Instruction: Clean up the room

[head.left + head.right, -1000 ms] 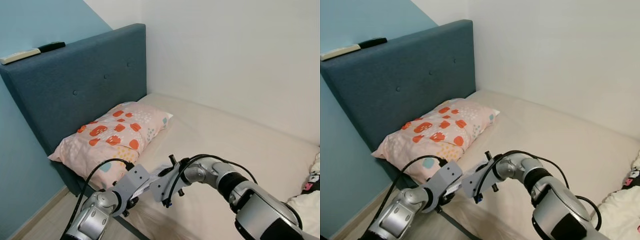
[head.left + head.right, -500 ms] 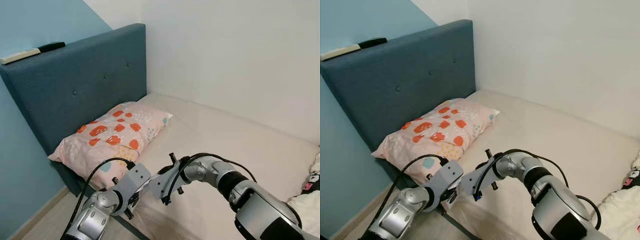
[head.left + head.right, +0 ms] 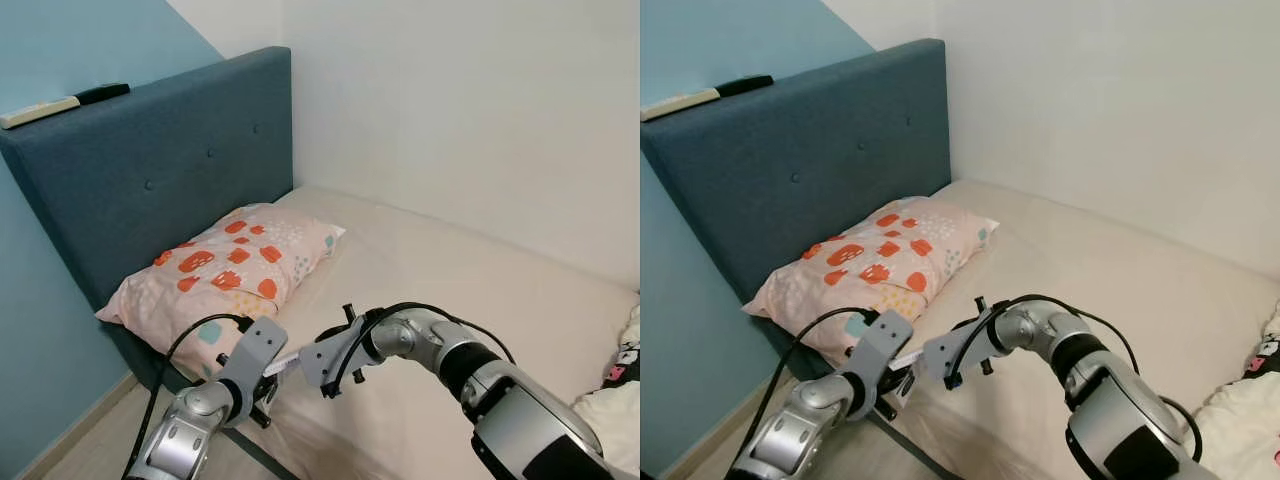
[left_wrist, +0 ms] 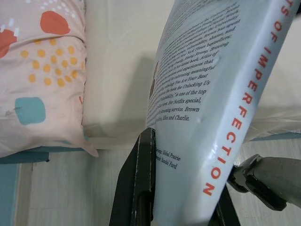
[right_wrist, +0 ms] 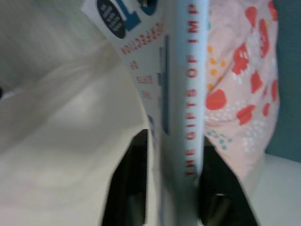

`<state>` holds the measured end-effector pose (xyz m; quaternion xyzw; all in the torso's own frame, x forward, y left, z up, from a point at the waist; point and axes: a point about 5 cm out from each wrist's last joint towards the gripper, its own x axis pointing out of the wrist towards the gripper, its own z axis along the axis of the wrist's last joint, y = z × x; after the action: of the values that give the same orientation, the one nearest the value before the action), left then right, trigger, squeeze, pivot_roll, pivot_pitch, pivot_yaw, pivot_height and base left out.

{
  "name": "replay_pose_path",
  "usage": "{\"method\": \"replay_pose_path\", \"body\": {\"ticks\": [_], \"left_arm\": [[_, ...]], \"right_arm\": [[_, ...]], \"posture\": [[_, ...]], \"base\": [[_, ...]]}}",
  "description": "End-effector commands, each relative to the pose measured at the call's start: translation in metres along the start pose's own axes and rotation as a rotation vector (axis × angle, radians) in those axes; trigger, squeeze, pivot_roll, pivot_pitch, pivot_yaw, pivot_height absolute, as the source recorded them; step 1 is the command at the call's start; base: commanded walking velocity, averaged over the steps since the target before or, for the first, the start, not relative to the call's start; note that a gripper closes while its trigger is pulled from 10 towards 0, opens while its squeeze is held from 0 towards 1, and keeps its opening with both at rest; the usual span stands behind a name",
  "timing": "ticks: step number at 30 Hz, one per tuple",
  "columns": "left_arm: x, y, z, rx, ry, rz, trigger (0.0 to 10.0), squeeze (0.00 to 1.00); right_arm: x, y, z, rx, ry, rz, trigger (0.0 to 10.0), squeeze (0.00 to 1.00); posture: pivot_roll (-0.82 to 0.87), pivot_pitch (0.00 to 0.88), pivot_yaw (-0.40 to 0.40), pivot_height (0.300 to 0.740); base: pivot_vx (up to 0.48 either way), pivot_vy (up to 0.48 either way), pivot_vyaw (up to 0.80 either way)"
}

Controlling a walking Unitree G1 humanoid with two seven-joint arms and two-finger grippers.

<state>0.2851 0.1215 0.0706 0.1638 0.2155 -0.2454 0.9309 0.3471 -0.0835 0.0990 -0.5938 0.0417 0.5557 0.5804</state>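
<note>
Both end effectors (image 4: 181, 207) (image 5: 171, 188) clamp book (image 4: 211, 108), spine lengthwise between them.

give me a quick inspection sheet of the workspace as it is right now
surface: cream bed, bare in the middle
job's things: pale book, red spine lettering, held at the bed's near edge
clutter: patterned pillow by the headboard; two remotes on top of it; soft items at far right
grippers: left gripper and right gripper both shut on the book
cables: black cables along both arms
surroundings: blue wall, white wall
</note>
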Motion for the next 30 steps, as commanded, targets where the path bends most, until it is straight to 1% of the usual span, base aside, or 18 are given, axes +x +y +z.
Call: {"method": "replay_pose_path", "body": {"ticks": [1, 5, 6, 9, 13, 14, 17, 19, 20, 21, 22, 24, 25, 26, 27, 28, 29, 30], "left_arm": [[-0.005, 0.007, 0.021, -0.001, -0.129, 0.030, 0.0, 0.00], [-0.006, 0.005, 0.022, -0.002, -0.142, 0.016, 0.0, 0.00], [-0.007, 0.004, 0.022, 0.002, -0.146, 0.009, 0.0, 0.00], [-0.008, 0.003, 0.021, -0.001, -0.148, -0.003, 0.0, 0.00], [-0.010, -0.001, 0.016, 0.022, -0.146, -0.051, 0.0, 0.00], [-0.010, -0.001, 0.016, 0.022, -0.146, -0.051, 0.0, 0.00], [-0.012, -0.005, 0.013, 0.047, -0.142, -0.085, 0.0, 0.00], [-0.014, -0.008, 0.010, 0.070, -0.135, -0.119, 0.0, 0.00], [-0.014, -0.008, 0.010, 0.070, -0.135, -0.119, 0.0, 0.00], [-0.015, -0.010, 0.008, 0.078, -0.130, -0.134, 0.0, 0.00], [-0.015, -0.010, 0.008, 0.078, -0.130, -0.134, 0.0, 0.00], [-0.017, -0.015, 0.005, 0.101, -0.128, -0.182, 0.0, 0.00], [-0.017, -0.015, 0.005, 0.101, -0.128, -0.182, 0.0, 0.00], [-0.018, -0.018, 0.003, 0.100, -0.125, -0.196, 0.0, 0.00], [-0.018, -0.018, 0.003, 0.100, -0.125, -0.196, 0.0, 0.00], [-0.019, -0.019, 0.002, 0.098, -0.123, -0.204, 0.0, 0.00], [-0.019, -0.019, 0.002, 0.098, -0.123, -0.204, 0.0, 0.00], [-0.019, -0.019, -0.001, 0.085, -0.115, -0.193, 0.0, 0.00]], "right_arm": [[0.006, 0.017, 0.002, 0.003, -0.024, 0.080, 10.0, 1.00], [0.005, 0.015, 0.000, 0.000, -0.010, 0.053, 10.0, 1.00], [0.004, 0.011, 0.000, 0.003, -0.006, 0.024, 10.0, 0.00], [0.001, 0.003, -0.002, 0.015, 0.001, -0.032, 10.0, 0.00], [-0.013, -0.020, -0.010, 0.063, 0.035, -0.198, 10.0, 0.00], [-0.013, -0.020, -0.010, 0.063, 0.035, -0.198, 10.0, 0.00], [-0.024, -0.035, -0.017, 0.096, 0.065, -0.306, 10.0, 0.00], [-0.036, -0.050, -0.025, 0.109, 0.105, -0.432, 10.0, 0.00], [-0.036, -0.050, -0.025, 0.109, 0.105, -0.432, 10.0, 0.00], [-0.043, -0.057, -0.027, 0.111, 0.122, -0.495, 10.0, 0.00], [-0.043, -0.057, -0.027, 0.111, 0.122, -0.495, 10.0, 0.00], [-0.066, -0.081, -0.035, 0.143, 0.159, -0.739, 10.0, 0.00], [-0.066, -0.081, -0.035, 0.143, 0.159, -0.739, 10.0, 0.00], [-0.078, -0.091, -0.038, 0.203, 0.149, -0.873, 10.0, 0.00], [-0.078, -0.091, -0.038, 0.203, 0.149, -0.873, 10.0, 0.00], [-0.087, -0.097, -0.040, 0.247, 0.140, -0.956, 10.0, 0.00], [-0.087, -0.097, -0.040, 0.247, 0.140, -0.956, 10.0, 0.00], [-0.092, -0.100, -0.042, 0.330, 0.111, -1.021, 10.0, 0.00]], "posture": [[-0.03, 0.085, -0.021, 0.740], [-0.03, 0.085, -0.021, 0.740], [-0.03, 0.085, -0.021, 0.740], [-0.02, 0.086, -0.021, 0.740], [-0.02, 0.088, -0.020, 0.740], [-0.02, 0.088, -0.020, 0.740], [-0.02, 0.088, -0.019, 0.740], [-0.02, 0.089, -0.019, 0.740], [-0.02, 0.089, -0.019, 0.740], [-0.02, 0.089, -0.019, 0.740], [-0.02, 0.089, -0.019, 0.740], [-0.02, 0.090, -0.020, 0.740], [-0.02, 0.090, -0.020, 0.740], [-0.02, 0.090, -0.020, 0.740], [-0.02, 0.090, -0.020, 0.740], [-0.02, 0.090, -0.020, 0.740], [-0.02, 0.090, -0.020, 0.740], [-0.02, 0.097, -0.021, 0.740]], "base": [[0.000, 0.000, 0.00], [0.000, 0.000, 0.00], [0.000, 0.000, 0.00], [0.000, 0.000, 0.00], [0.000, 0.000, 0.00], [0.000, 0.000, 0.00], [0.000, 0.000, 0.00], [0.000, 0.000, 0.00], [0.000, 0.000, 0.00], [0.000, 0.000, 0.00], [0.000, 0.000, 0.00], [0.000, 0.000, 0.00], [0.000, 0.000, 0.00], [0.000, 0.000, 0.00], [0.000, 0.000, 0.00], [0.000, 0.000, 0.00], [0.000, 0.000, 0.00], [0.000, 0.000, 0.00]]}}
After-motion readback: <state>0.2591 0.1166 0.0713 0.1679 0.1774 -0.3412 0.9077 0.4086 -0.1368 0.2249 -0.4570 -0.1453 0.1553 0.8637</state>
